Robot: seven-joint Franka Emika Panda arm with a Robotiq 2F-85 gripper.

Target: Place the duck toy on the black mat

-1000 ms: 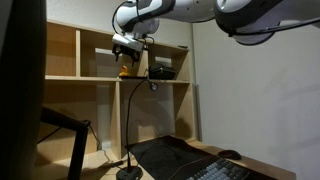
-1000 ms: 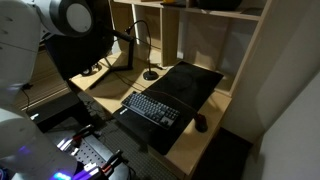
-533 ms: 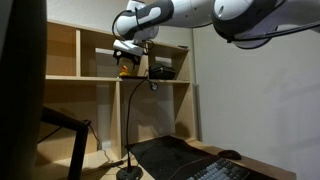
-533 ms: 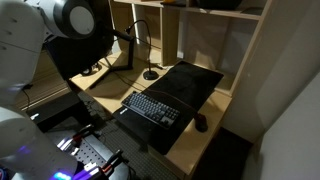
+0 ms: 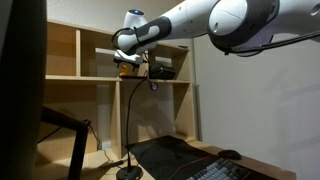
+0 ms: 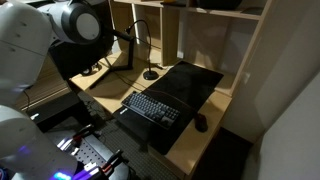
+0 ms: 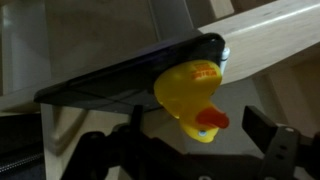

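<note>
Robot arm: The big white arm point(image 5: 205, 20) is reaching across the top of an exterior view, from the right toward the shelf. In both exterior views it is staying high above the desk.

Shelf: The wooden shelf point(image 5: 70, 77) is standing at the far side of the desk. A black box point(image 5: 162, 71) is sitting on its upper board, just right of the gripper.

Desk: The wooden desk point(image 6: 108, 90) is carrying the mat, the keyboard and the mouse.

Black mat: The black mat point(image 6: 190, 82) is lying flat on the desk, low down and well apart from the gripper. Its far part is showing bare.

Keyboard: The dark keyboard point(image 6: 152, 108) is lying on the near part of the mat.

Stand: A thin black stand point(image 5: 128, 172) is bending up from a round foot, left of the mat.

Gripper: The gripper point(image 7: 185, 150) is hanging up at the shelf's upper board. Its two fingers point(image 7: 275, 140) are standing wide apart, one on each side of the duck, with a gap showing on both sides.

Mouse: The small black mouse point(image 6: 201, 124) is resting right of the keyboard.

Duck toy: The duck toy point(image 7: 190, 95) is sitting up at the shelf, between the spread fingers, not on the mat. In the wrist view it is showing against a dark flat slab and a pale wooden edge, with its orange beak pointing right.
</note>
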